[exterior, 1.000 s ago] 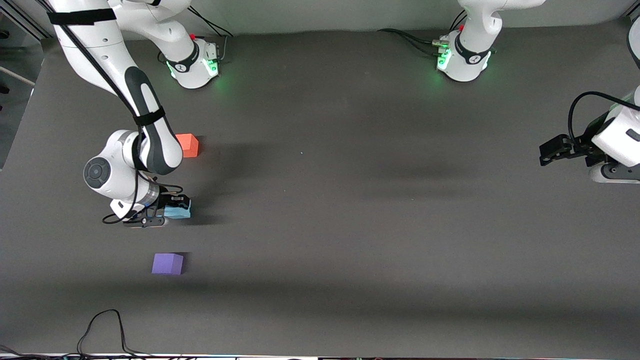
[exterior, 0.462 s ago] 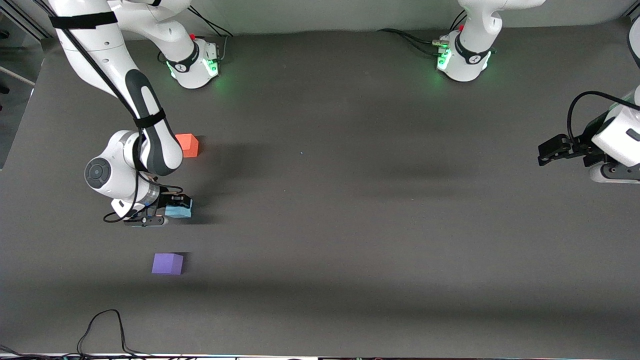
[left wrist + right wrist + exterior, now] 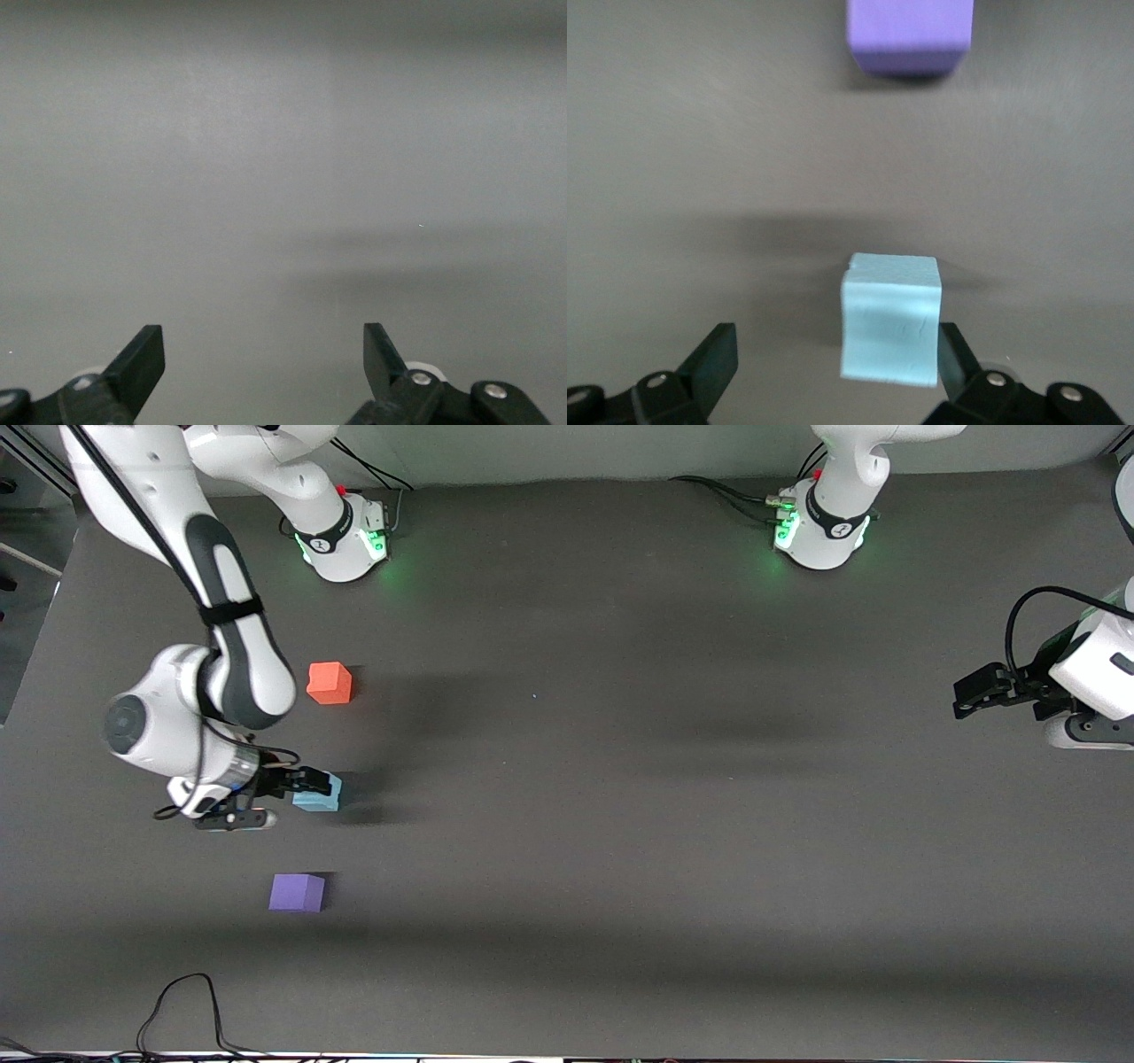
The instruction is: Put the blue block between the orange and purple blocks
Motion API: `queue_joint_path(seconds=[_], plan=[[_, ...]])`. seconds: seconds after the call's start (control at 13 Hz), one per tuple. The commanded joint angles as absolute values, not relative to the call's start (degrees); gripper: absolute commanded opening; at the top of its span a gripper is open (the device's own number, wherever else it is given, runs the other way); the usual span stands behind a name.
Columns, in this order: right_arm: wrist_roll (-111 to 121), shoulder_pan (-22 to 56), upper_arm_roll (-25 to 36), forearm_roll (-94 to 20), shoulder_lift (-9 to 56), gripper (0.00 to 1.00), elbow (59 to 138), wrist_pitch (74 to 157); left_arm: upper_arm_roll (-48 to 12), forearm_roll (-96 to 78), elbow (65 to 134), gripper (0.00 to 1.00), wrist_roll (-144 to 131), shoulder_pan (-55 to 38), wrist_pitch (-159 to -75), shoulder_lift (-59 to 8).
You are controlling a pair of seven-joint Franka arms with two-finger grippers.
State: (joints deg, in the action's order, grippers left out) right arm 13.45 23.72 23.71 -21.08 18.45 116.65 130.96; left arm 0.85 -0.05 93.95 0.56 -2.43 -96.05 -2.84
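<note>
Front view: you've got three small matte cubes on the dark grey counter (image 3: pixel 620 779), all toward the right arm's end. Orange block (image 3: pixel 330 683) sits farthest from the cam, purple block (image 3: pixel 297 892) nearest, blue block (image 3: pixel 317 795) on the counter between them, apart from both. Right hand (image 3: pixel 266 797) is raised above the blue block, fingers spread, holding nothing. Vs 1 s ago it has let go and pulled back w/ the wrist toward the counter's edge; the orange block is now fully uncovered. Left hand (image 3: pixel 973 691) waits over the left arm's end, same spot as before.

Left wrist view: you see only bare smooth grey surface, w/ the left hand (image 3: pixel 264 354) spread open and empty.

Right wrist view: blue block (image 3: pixel 889 329) looks foam-like w/ faint creases on its face, standing below the open right hand (image 3: pixel 833 359). Purple block (image 3: pixel 910 34) has soft rounded edges.
</note>
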Motion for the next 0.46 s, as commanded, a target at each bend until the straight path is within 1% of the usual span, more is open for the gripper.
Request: queue_joint_path(seconds=[0.0, 0.15, 0.23, 0.38], plan=[[14.9, 23.9, 26.6, -18.3, 14.2, 1.0, 108.1, 119.0, 0.9, -0.8, 94.2, 1.0, 1.6, -2.2, -95.5, -1.8], [14.8, 24.0, 27.9, -18.2, 13.9, 1.0, 99.8, 108.5, 1.0, -0.8, 94.2, 1.0, 1.6, -2.2, -95.5, -1.8], [14.7, 24.2, 28.0, -17.7, 13.4, 1.0, 97.6, 106.5, 1.0, -0.8, 94.2, 1.0, 1.6, -2.2, -95.6, -1.8], [14.8, 24.1, 28.0, -14.1, 9.0, 1.0, 98.2, 105.6, 1.0, -0.8, 94.2, 1.0, 1.6, -2.1, -95.6, -1.9]])
